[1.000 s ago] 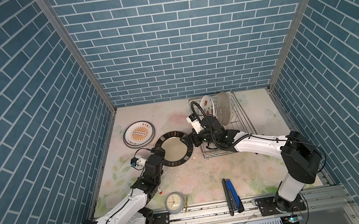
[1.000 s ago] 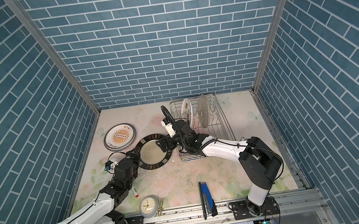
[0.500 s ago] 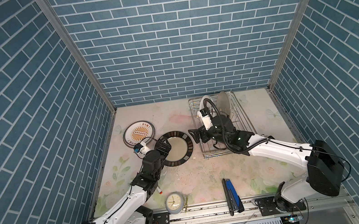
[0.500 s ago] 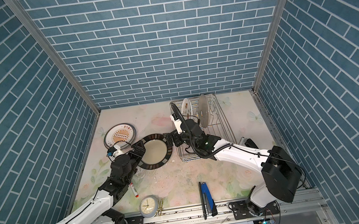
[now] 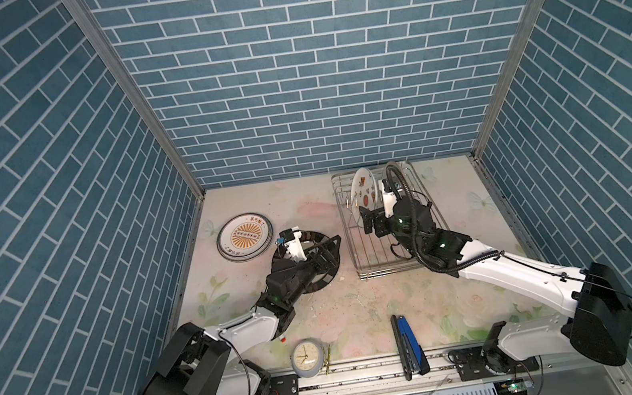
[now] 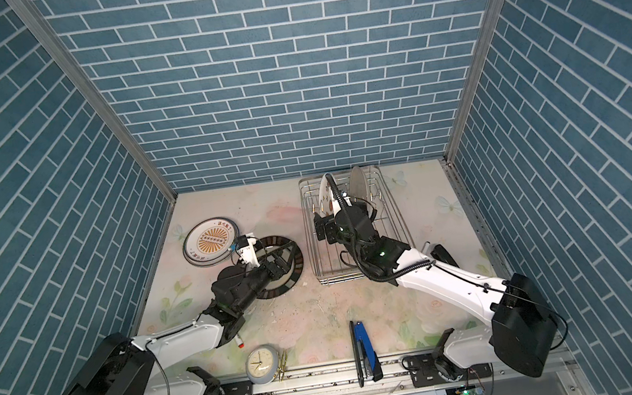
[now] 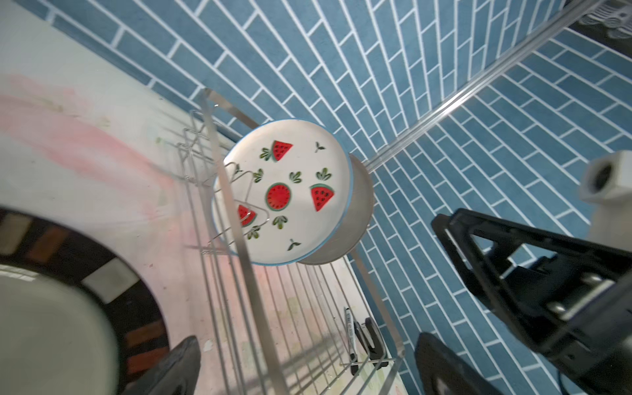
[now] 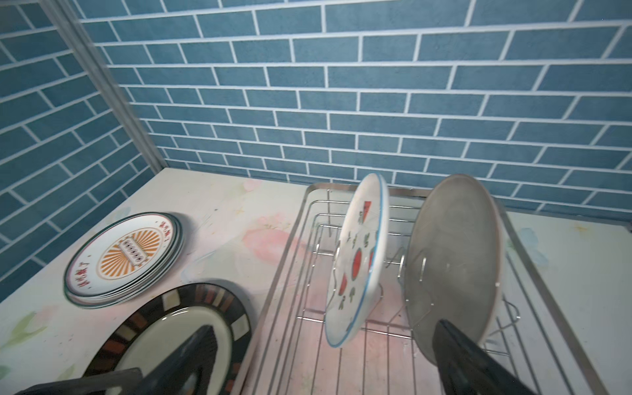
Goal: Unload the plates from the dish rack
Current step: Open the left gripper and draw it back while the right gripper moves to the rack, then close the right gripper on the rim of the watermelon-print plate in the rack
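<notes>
Standing in wire dish rack point(image 6: 330, 263): watermelon plate point(image 7: 284, 191), matte grey plate point(image 8: 455, 260); left gripper point(image 7: 307, 345), right gripper point(image 8: 323, 328) gaping, empty

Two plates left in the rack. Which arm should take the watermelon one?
Right. The right hand is open above the dish rack, beside the watermelon plate. The left hand, also open, hangs over the dark-rimmed plate on the table, outside the rack.

Two plates point(image 8: 359, 260) stand in the dish rack point(image 5: 379, 272), stack point(image 5: 244, 238) lies left.
</notes>
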`<state>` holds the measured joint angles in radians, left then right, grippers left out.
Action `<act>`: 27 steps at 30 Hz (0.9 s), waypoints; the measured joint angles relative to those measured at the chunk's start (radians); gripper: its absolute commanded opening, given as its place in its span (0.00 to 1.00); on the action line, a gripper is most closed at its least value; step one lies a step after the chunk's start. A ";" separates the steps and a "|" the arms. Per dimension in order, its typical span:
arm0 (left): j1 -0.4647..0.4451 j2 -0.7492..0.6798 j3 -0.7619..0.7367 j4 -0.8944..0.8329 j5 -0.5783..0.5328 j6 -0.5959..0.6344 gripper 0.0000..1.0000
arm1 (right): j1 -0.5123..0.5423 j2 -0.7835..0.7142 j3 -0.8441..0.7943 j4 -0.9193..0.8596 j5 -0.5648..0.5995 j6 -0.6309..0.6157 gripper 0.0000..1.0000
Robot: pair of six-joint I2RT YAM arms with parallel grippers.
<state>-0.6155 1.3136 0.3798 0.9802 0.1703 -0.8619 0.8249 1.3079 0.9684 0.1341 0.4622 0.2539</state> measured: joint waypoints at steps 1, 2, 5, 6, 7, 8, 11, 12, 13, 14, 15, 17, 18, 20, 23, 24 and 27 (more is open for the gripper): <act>-0.005 0.002 0.008 0.006 0.012 0.010 1.00 | -0.010 0.000 0.000 0.000 0.012 -0.001 0.99; -0.008 0.003 0.013 0.009 0.025 0.019 1.00 | -0.018 0.000 0.000 -0.003 0.021 -0.001 0.99; -0.013 0.013 0.023 0.034 0.084 0.045 1.00 | -0.054 0.008 0.004 -0.022 0.027 -0.001 0.96; -0.013 0.018 0.026 0.047 0.107 0.050 1.00 | -0.065 0.014 0.009 -0.032 0.026 0.000 0.94; -0.015 0.024 0.028 0.063 0.129 0.054 1.00 | -0.080 0.028 0.023 -0.047 0.024 0.000 0.93; -0.017 0.030 0.028 0.081 0.150 0.057 1.00 | -0.089 0.042 0.038 -0.058 0.024 0.000 0.91; -0.021 0.037 0.028 0.124 0.195 0.063 1.00 | -0.112 0.115 0.115 -0.084 0.027 -0.001 0.82; -0.022 0.037 0.028 0.137 0.201 0.065 1.00 | -0.114 0.140 0.140 -0.089 0.029 -0.004 0.78; -0.022 0.037 0.028 0.145 0.208 0.066 1.00 | -0.114 0.164 0.163 -0.089 0.031 -0.010 0.74; -0.022 0.036 0.028 0.147 0.214 0.067 1.00 | -0.114 0.184 0.180 -0.089 0.032 -0.017 0.73; -0.022 0.035 0.028 0.147 0.217 0.068 1.00 | -0.113 0.207 0.198 -0.089 0.033 -0.024 0.71; -0.024 0.035 0.027 0.151 0.221 0.071 1.00 | -0.113 0.254 0.236 -0.097 0.043 -0.033 0.65; -0.025 0.035 0.025 0.162 0.223 0.070 1.00 | -0.113 0.282 0.261 -0.105 0.053 -0.038 0.63; -0.026 0.035 0.016 0.192 0.227 0.069 1.00 | -0.113 0.336 0.310 -0.121 0.075 -0.045 0.58; -0.027 0.034 0.004 0.220 0.227 0.070 1.00 | -0.113 0.417 0.391 -0.158 0.119 -0.050 0.51; -0.028 0.034 0.001 0.222 0.227 0.071 1.00 | -0.113 0.433 0.409 -0.169 0.129 -0.050 0.48; -0.029 0.019 -0.009 0.221 0.223 0.075 1.00 | -0.114 0.483 0.467 -0.209 0.162 -0.050 0.43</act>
<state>-0.6441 1.3331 0.3706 1.2011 0.3935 -0.7872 0.7113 1.7908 1.4353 -0.0750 0.6239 0.2039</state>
